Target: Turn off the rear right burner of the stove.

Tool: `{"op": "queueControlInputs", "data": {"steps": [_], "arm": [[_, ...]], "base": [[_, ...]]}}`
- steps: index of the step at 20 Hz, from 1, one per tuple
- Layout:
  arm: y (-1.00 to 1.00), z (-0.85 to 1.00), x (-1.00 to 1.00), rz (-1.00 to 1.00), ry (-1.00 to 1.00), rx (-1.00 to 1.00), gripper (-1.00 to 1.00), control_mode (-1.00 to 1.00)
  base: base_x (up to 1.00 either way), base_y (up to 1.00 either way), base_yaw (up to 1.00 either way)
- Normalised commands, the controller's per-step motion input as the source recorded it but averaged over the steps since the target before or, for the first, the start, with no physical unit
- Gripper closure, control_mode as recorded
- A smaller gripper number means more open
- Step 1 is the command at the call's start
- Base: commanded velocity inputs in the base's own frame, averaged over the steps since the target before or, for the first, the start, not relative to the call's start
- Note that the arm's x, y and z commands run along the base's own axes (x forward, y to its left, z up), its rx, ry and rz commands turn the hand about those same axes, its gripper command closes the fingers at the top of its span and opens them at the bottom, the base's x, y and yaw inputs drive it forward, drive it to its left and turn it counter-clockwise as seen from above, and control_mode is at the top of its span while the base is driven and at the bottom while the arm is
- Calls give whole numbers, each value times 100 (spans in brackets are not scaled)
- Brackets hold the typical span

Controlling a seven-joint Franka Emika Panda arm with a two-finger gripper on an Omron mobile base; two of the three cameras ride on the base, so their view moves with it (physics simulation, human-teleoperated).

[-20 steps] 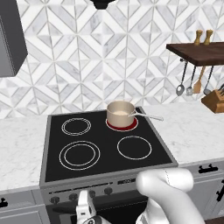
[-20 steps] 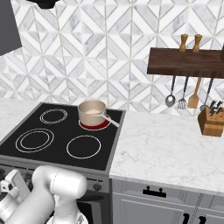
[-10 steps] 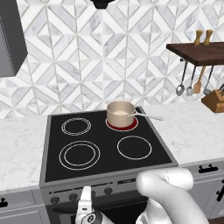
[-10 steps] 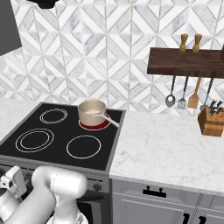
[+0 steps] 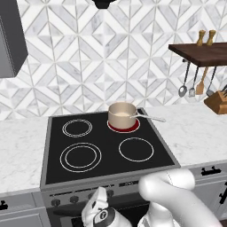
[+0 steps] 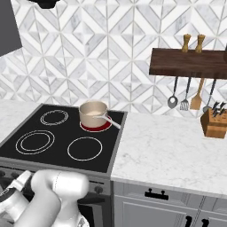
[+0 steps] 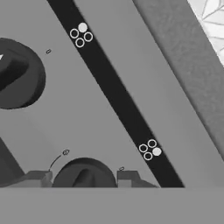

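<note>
Closing on a knob (image 7: 83,174) at bottom centre of the hand view, the tool (image 7: 83,178) has its tips apart, one either side of it. The rear right burner (image 5: 124,126), centre of the left base view, glows red under the pan (image 5: 122,115). Risk: wrong knob; another (image 7: 17,72) sits upper left, and the dot icons (image 7: 149,149) must match. Tips may slip off the knob.

The arm is folding down low in front of the base, its elbow bulging up, with the gripper (image 7: 85,178) pointing forward and its two fingertips (image 7: 38,177) standing apart, one on each side of a dark round knob (image 7: 84,175) between them.
</note>
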Motion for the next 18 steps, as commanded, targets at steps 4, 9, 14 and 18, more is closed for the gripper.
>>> {"op": "queueControlInputs", "data": {"steps": [4, 9, 14, 18], "arm": [[-26, 61, 0, -11, -21, 55, 100, -100], [-26, 52, 0, -14, -24, 58, 100, -100], [-22, 46, 0, -16, -25, 58, 100, -100], [-25, 39, -1, -18, -25, 57, 100, -100]], "base": [[0, 0, 0], [0, 0, 0], [0, 0, 0], [0, 0, 0]]}}
